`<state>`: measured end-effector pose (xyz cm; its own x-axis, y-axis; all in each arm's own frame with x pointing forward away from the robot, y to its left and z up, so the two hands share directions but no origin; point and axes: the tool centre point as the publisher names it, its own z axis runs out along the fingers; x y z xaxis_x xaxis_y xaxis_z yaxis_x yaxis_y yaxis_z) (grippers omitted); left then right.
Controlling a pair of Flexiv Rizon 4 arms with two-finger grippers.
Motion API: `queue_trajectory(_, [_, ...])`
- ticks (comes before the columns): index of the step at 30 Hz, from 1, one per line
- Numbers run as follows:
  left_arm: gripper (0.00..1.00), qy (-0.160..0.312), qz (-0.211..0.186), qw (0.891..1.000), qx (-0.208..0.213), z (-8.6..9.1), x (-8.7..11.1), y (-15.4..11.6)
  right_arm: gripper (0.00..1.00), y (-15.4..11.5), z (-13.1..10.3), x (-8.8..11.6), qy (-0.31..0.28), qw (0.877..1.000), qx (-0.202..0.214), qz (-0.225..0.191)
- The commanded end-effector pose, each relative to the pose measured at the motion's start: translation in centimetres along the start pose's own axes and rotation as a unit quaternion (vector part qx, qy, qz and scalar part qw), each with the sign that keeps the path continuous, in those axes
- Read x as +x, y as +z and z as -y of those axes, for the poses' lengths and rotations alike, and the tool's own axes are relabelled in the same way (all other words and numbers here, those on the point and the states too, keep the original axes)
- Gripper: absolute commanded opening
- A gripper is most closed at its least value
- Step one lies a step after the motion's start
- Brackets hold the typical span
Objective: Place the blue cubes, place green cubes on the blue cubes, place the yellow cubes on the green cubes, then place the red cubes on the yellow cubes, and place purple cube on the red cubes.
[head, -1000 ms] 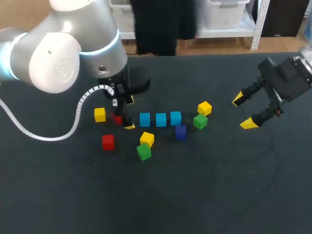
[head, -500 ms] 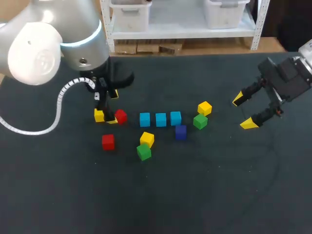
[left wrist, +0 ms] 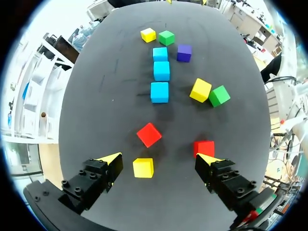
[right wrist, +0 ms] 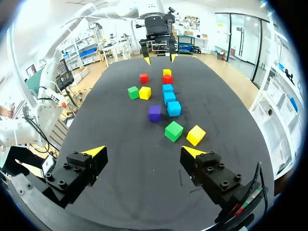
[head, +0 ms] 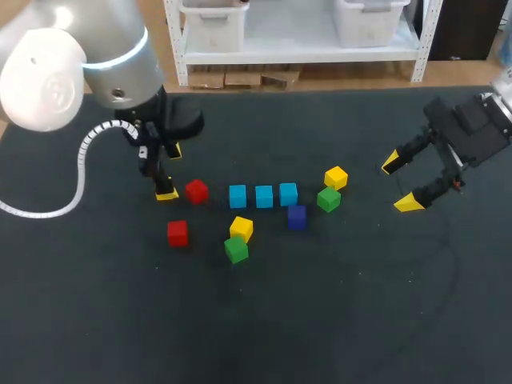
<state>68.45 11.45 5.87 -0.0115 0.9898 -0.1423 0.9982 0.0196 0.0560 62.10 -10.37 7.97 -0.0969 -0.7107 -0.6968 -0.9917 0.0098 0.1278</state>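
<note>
Just the tabletop (head: 320,320) to report here: a dark, matte surface running wide across the head view, with faint pale scuff lines curving over its right side and a few tiny light specks scattered there

In the head view the left gripper (head: 170,172) largely hides one yellow cube (left wrist: 143,167). The right arm (head: 480,124) runs off the edge.

blue row (head: 264,196): three cubes, narrow gaps; purple cube (head: 297,217) crowds its right end.
right yellow-green pair (head: 328,199): tight together.
front yellow-green pair (head: 236,250): touching.
front red cube (head: 178,233): room all round.
table (head: 336,320): bare between right yellow-green pair and right gripper (head: 400,182), and along the front.
</note>
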Motion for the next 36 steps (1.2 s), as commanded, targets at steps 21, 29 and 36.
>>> queue_trajectory(21, [1.0, -0.13, 0.032, 0.991, -0.015, 10.2, -5.8, 0.8, 1.0, 0.0, 0.0, 0.0, -0.001, 1.0, 0.0, 0.001])
queue_trajectory(29, [1.0, -0.155, 0.044, 0.987, -0.012, 12.5, -8.4, 2.6, 1.0, 0.0, 0.0, 0.0, -0.001, 1.0, 0.0, 0.001])
queue_trajectory(36, [1.0, -0.177, 0.05, 0.983, -0.008, 13.3, -8.8, 4.1, 1.0, 0.0, 0.0, 0.0, -0.001, 1.0, 0.0, 0.001])
